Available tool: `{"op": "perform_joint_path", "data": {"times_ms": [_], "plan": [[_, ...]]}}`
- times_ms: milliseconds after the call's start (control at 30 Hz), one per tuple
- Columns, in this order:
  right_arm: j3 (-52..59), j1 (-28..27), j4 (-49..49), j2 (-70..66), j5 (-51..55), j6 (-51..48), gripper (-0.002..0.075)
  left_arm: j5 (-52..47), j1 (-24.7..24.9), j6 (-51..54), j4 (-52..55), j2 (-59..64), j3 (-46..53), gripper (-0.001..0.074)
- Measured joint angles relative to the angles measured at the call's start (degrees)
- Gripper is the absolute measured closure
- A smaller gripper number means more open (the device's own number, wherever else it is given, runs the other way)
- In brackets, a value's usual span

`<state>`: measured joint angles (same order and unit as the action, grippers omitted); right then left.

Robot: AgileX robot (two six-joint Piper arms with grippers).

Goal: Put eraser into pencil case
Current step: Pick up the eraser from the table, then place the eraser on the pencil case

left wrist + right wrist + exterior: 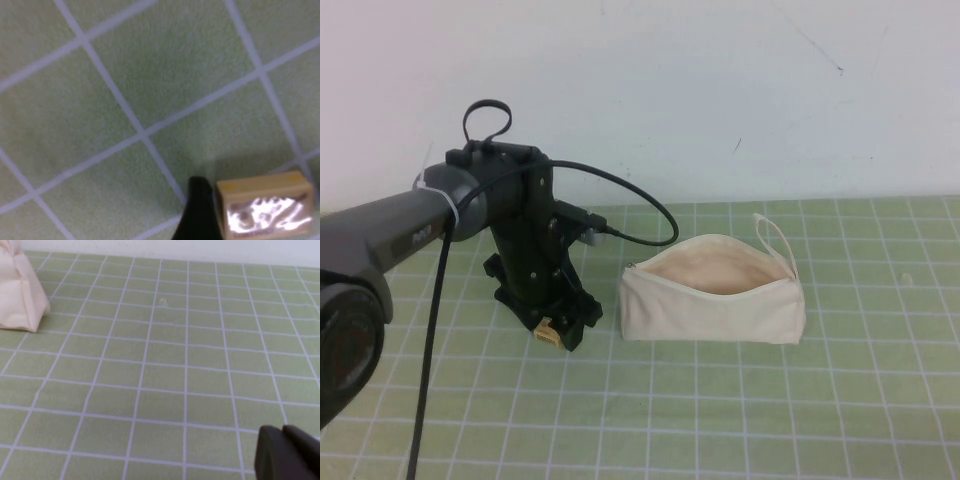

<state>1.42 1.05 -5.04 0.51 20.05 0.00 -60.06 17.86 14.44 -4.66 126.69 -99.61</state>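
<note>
Two arms on the rig, only the left one seen in the high view. Left hand (557, 333) lowered to the counter (740, 410) at centre left of the frame, pointing down, wrist body black, a dark cable looping off toward the upper middle. Closing on the eraser (549, 331): a small tan-yellow block between the fingers, showing just at the tip. Same block at lower right of the left wrist frame (266, 209), pale shiny print on its face, one dark finger (199, 212) at its side, green gridded mat right behind it. Whether the block touches the mat or sits just above it, cannot tell.

Just beside, at centre right of the high frame, the pencil case (715, 290): cream-white fabric, standing on its base, mouth gaping upward with pale beige lining exposed, thin loop strap (775, 240) rising at its right end. Apart from the left hand, not touching.

Right hand (287, 455) only a dark corner at lower right of its own wrist frame; closed. Corner of the case at upper left there (20, 295).
</note>
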Motion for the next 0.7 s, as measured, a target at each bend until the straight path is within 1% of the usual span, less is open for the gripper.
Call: {"op": "perform_joint_path", "data": {"times_ms": [67,167,200,233,400,500,600,700], "plan": [[0.00,0.00,0.00,0.00,0.00,0.00,0.0727,-0.38,0.00,-0.99,0.29,0.65,0.00,0.0279],[0.00,0.00,0.00,0.00,0.00,0.00,0.0727,-0.38,0.00,-1.64,0.42,0.65,-0.09,0.0387],[0.00,0.00,0.00,0.00,0.00,0.00,0.0727,-0.38,0.00,-1.77,0.42,0.65,-0.09,0.0437],[0.00,0.00,0.00,0.00,0.00,0.00,0.0727,-0.38,0.00,-2.04,0.42,0.65,-0.09,0.0451],[0.00,0.00,0.00,0.00,0.00,0.00,0.0727,-1.11,-0.10,-2.83,0.34,0.08,-0.22,0.0451],[0.00,0.00,0.00,0.00,0.00,0.00,0.0727,-1.12,-0.10,-3.49,0.69,-3.11,-0.22,0.0451],[0.00,0.00,0.00,0.00,0.00,0.00,0.0727,-0.75,-0.10,-3.72,-0.26,-9.93,-0.22,0.0451],[0.00,0.00,0.00,0.00,0.00,0.00,0.0727,0.60,0.04,-2.73,-5.58,-17.18,-0.22,0.0451]]}}
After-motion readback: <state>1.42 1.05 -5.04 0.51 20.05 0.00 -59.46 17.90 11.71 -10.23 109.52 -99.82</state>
